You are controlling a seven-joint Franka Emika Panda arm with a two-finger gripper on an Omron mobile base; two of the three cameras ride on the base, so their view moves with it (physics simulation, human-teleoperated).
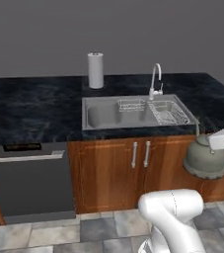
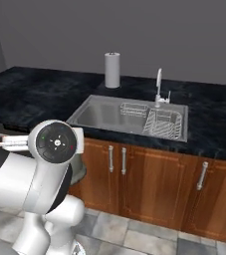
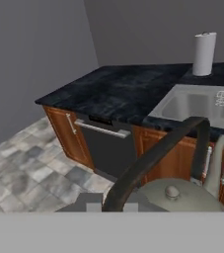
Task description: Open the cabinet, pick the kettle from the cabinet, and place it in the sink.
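My gripper (image 3: 106, 205) reaching out level in front of counter, fingers pinching kettle handle. Kettle (image 1: 205, 158) hanging below my hand, off counter, before lower cabinet doors (image 1: 140, 154). Sink (image 1: 103, 117) lying beyond, in black countertop (image 1: 34, 104); paper-towel roll (image 1: 95, 70) standing behind.

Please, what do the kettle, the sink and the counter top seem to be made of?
Kettle: probably metal, dull grey-green, with soft sheen on its round body and a dark handle. Sink: looks like brushed steel, pale grey and faintly reflective. Counter top: dark, veined like polished stone, perhaps marble or granite.
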